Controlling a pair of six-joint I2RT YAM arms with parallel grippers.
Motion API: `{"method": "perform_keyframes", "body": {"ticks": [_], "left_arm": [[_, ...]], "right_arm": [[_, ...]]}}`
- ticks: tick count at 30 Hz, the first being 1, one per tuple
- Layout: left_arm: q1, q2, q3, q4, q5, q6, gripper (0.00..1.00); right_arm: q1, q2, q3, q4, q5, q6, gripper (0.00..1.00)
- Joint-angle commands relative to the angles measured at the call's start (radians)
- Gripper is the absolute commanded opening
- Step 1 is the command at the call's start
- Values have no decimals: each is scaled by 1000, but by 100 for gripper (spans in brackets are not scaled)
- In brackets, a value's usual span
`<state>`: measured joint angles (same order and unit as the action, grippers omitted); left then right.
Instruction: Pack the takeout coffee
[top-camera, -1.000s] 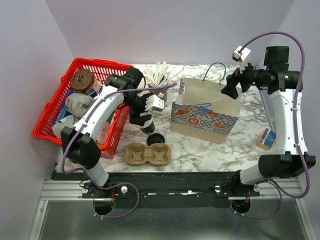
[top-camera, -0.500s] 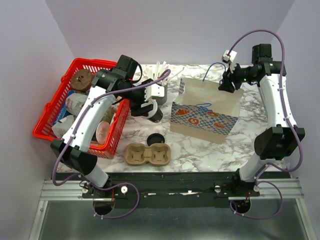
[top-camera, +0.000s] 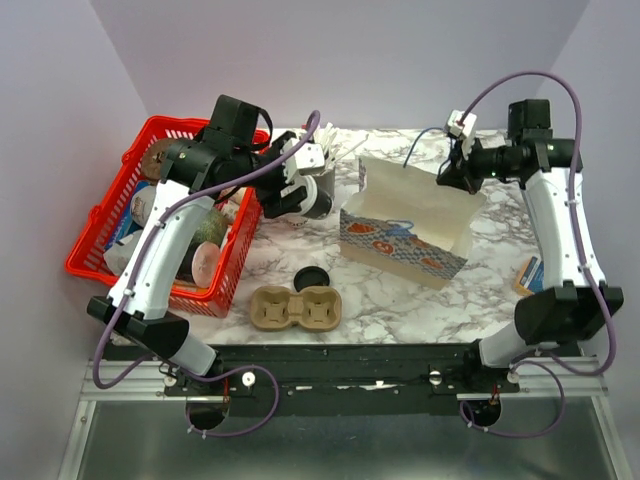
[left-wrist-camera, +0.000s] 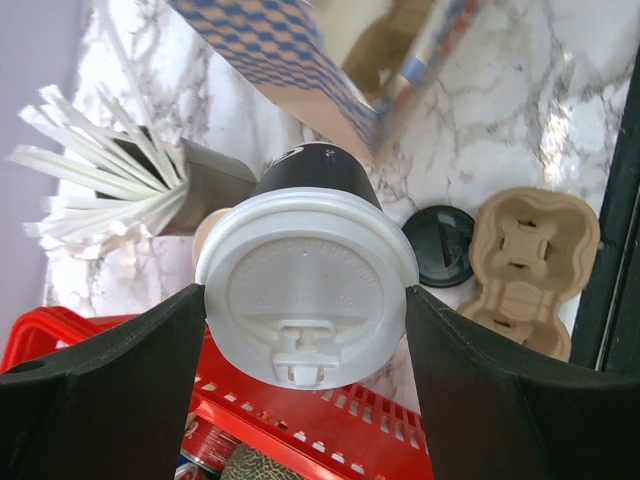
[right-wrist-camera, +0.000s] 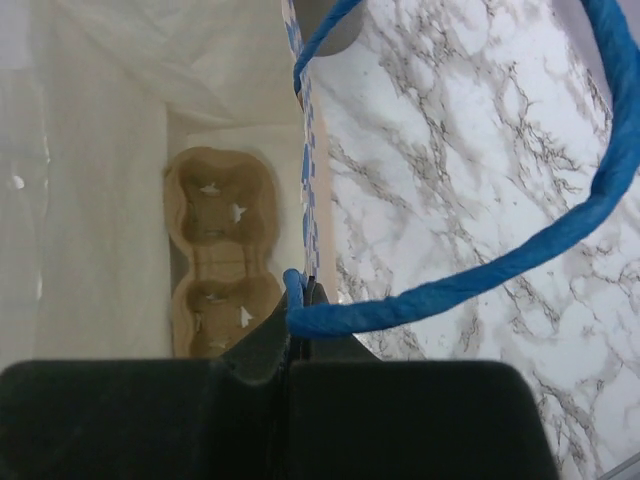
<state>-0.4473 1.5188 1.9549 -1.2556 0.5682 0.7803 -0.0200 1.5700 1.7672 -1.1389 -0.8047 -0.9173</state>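
Since both dark fingers press against opposite sides of its white lid, the left gripper is spread just wide enough to clamp the takeout coffee, which hangs clear of the table with its lid facing the wrist and its dark body pointing away. The right gripper is pressed nearly together, pinching the rim of the paper bag where the blue cord handle is fixed. Just past those fingers the bag gapes, and a tan pulp tray lies at its bottom. The left fingers hide the cup's flanks, and the right fingertips merge into one dark mass, so their exact bite is hard to read. Below the held cup sit a loose black lid and a second pulp carrier side by side. A holder of white-wrapped straws stands to one side, and the red basket is cut off at the frame's edge. All of it rests on a white marble-patterned table enclosed by plain lilac walls.
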Motion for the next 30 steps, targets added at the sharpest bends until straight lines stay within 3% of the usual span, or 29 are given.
{"method": "perform_keyframes", "body": {"ticks": [1,9,17,25,30], "left_arm": [[-4,-23,62,102,-31,-137,0],[-4,-101,35,272,-34,-208,0],[-28,-304,-169,396,27,-254,0],[-188,-341,-183,318,-76,-116,0],[-255,-321,-142,199,-24,-18,0]], "right_arm": [[69,-186,-119,91,5,9,0],[213,-429,-354,209,143,-5,1],[288,-557,-448,217,200,41,1],[316,-630,-465,278,222,127,1],[321,-622,-456,261,214,164,1]]}}
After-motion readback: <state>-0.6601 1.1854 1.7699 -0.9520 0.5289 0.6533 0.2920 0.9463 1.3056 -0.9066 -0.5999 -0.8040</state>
